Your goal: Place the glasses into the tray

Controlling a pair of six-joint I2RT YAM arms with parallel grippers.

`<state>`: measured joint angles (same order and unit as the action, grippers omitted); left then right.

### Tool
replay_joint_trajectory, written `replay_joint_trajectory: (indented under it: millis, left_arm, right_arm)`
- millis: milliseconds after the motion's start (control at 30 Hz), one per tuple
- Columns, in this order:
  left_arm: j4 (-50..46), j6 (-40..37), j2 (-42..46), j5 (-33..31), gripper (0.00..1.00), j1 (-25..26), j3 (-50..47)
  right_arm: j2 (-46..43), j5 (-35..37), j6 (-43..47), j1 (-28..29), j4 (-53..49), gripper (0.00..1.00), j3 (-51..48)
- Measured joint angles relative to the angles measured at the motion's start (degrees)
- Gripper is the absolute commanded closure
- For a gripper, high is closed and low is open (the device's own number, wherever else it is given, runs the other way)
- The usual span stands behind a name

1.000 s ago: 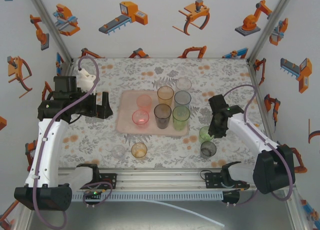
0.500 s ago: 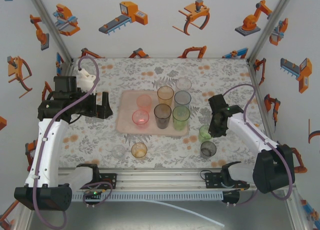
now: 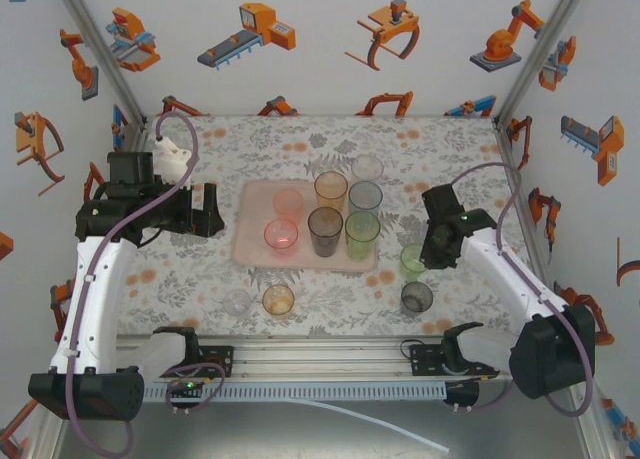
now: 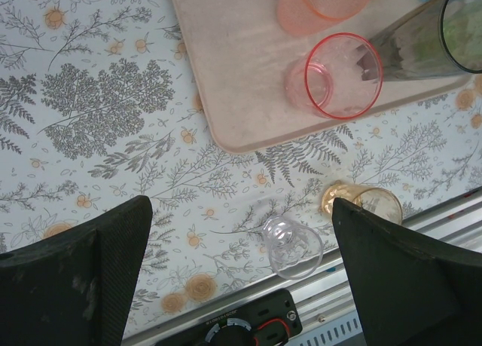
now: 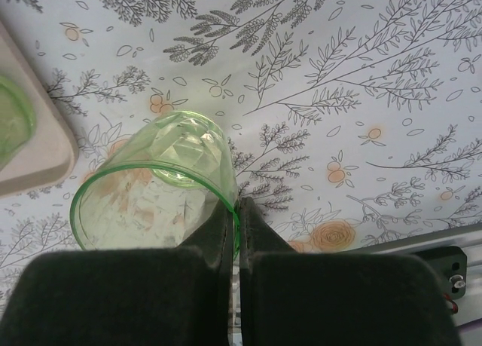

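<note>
Right wrist view: right gripper (image 5: 235,210) clamped on the rim of the short green glass (image 5: 162,180), which is upright and outside the tray (image 5: 38,146). The tray corner lies just left of the glass, so the carry likely goes left. Right arm is nearer. Farther off, left gripper (image 3: 208,211) hangs wide apart, holding nothing, beside the tray's left edge.
</note>
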<state>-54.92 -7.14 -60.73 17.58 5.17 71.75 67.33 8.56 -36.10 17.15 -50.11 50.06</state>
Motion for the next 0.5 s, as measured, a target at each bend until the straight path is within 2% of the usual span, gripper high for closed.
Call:
replay_joint_trajectory:
  millis: [500]
  left_arm:
    - [0.0, 0.0, -0.6, -0.2, 0.03, 0.0, 0.0]
  right_arm:
    - [-5.4, -0.9, 1.5, -0.1, -10.1, 1.00, 9.4]
